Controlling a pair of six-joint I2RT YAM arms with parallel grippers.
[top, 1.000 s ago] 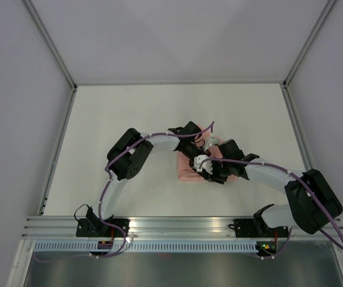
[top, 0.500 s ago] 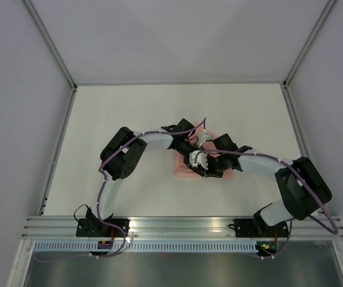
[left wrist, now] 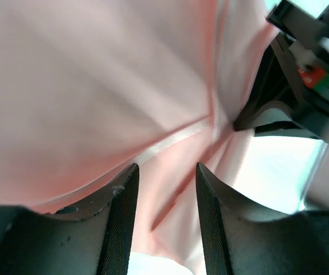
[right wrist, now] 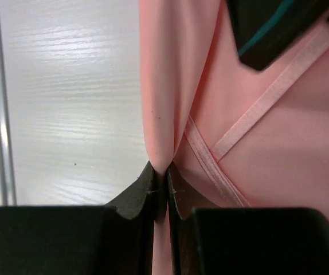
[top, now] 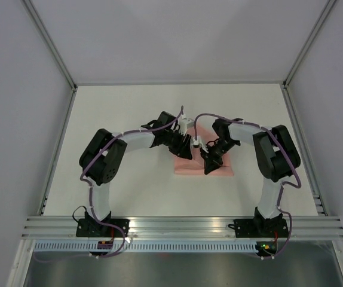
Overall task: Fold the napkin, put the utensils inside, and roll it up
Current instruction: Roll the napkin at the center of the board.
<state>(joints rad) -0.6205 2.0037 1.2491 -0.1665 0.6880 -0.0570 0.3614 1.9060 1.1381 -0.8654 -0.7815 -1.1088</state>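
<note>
While right jaws pinch the napkin (right wrist: 170,86) — left jaws gape.

Place: you are working in a robotics lab test cell.
Enclosure: plain grey panels (top: 16,119) are closing you in on the left, right and far sides, and metal corner strips (top: 49,43) are running along their joins.
Work surface: a bare white table (top: 129,113) is filling the floor of the cell.
Mounting: a grooved aluminium rail (top: 183,226) is carrying both arm bases at the near edge.
Machines: your left arm (top: 103,158) and right arm (top: 276,152) are reaching over the table, with purple cable (top: 212,115) looping along them.
</note>
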